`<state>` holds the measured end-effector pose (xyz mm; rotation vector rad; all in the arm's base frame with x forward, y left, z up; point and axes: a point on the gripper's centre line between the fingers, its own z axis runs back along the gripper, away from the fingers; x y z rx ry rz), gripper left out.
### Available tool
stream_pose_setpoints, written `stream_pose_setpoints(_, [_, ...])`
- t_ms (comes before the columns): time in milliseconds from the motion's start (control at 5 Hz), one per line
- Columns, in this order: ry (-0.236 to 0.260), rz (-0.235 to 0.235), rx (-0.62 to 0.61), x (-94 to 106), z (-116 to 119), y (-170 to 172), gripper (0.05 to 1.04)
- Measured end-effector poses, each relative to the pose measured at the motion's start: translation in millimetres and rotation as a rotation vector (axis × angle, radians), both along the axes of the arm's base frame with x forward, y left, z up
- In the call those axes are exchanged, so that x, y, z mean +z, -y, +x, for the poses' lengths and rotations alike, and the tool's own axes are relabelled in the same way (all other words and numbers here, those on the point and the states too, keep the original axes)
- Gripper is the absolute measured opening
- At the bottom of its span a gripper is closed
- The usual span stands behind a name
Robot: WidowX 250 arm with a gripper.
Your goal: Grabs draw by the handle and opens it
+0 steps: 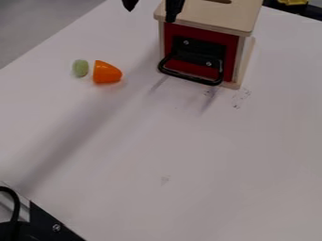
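At the top edge of the camera view the black gripper [150, 15] hangs with its two fingers spread apart and nothing between them. The right finger overlaps the front left corner of the wooden box's top [213, 15]. In the front of this box sits the red drawer [195, 69], which looks closed within its wooden frame. Its black looped handle [189, 77] juts out toward the camera, low on the drawer. The gripper is above and to the left of the handle, apart from it.
Left of the box, an orange piece [106, 73] and a pale green piece [80, 68] lie on the white table [157, 141]. Black hardware [47, 223] occupies the lower left corner. A yellow object [292, 2] is at the top right.
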<state>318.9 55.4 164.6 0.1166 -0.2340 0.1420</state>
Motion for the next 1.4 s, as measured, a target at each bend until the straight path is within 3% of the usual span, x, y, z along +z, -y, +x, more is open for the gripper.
stream_pose_setpoints(400, [-0.058, -0.010, -0.069, -23.5, -7.2, 0.6, 1.001])
stream_pose_setpoints(600, [-0.099, -0.007, -0.252, -33.7, -14.2, 3.8, 1.001])
stream_pose_setpoints(800, [-0.090, -0.007, -0.449, -44.8, -16.1, 3.4, 1.001])
stream_pose_setpoints(1000, [-0.022, -0.027, -0.687, -53.6, -13.8, 5.3, 1.001])
stream_pose_setpoints(1200, [-0.052, 0.047, -0.884, -51.4, -9.4, 1.9, 1.001])
stream_pose_setpoints(1400, [-0.090, 0.057, -1.127, -60.8, 5.4, 9.4, 1.001])
